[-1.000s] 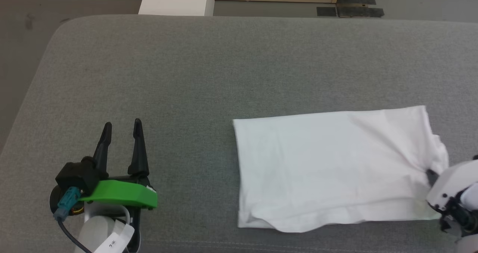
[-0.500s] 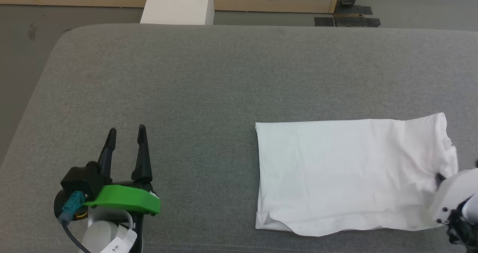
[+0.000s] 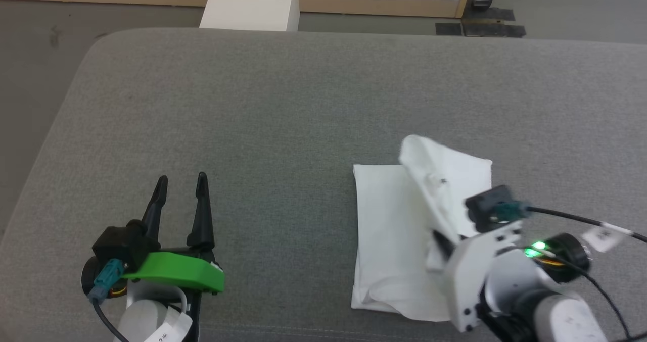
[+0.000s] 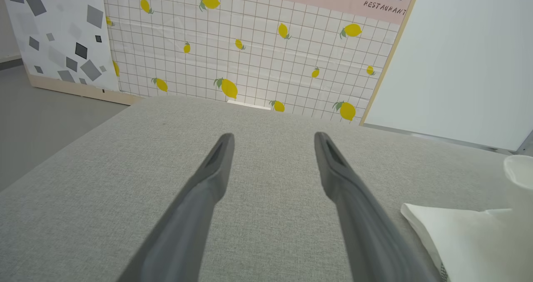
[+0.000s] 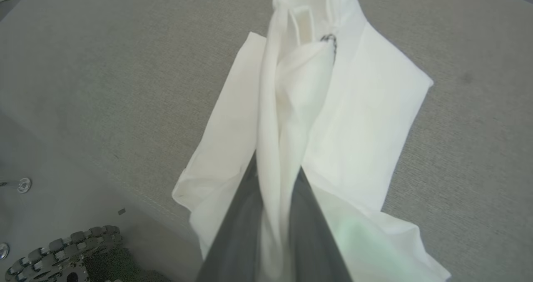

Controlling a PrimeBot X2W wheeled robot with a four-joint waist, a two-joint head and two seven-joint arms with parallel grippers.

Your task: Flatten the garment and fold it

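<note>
The garment (image 3: 391, 221), a white T-shirt, lies right of centre on the grey padded surface. Its right part is lifted and drawn leftward over the flat left part. My right gripper (image 3: 441, 242) is shut on a bunched ridge of that lifted fabric. In the right wrist view the garment (image 5: 366, 115) hangs from the pinching fingers of the right gripper (image 5: 277, 171), and a neck label shows near the top. My left gripper (image 3: 182, 193) rests open at the lower left, well clear of the cloth. The left gripper (image 4: 272, 142) has nothing between its fingers, and a corner of the garment (image 4: 470, 236) lies to its right.
The grey padded surface (image 3: 283, 104) stretches wide, with rounded edges at the left and far sides. Beyond it stand a white post (image 3: 250, 3) and a tiled, lemon-patterned panel (image 4: 250, 53). Grey floor (image 3: 35, 64) lies to the left.
My right gripper has swung leftward and up, carrying the garment's right end over the rest, so the cloth now covers about half its former width. The left gripper has stayed put; the camera shifted slightly.
</note>
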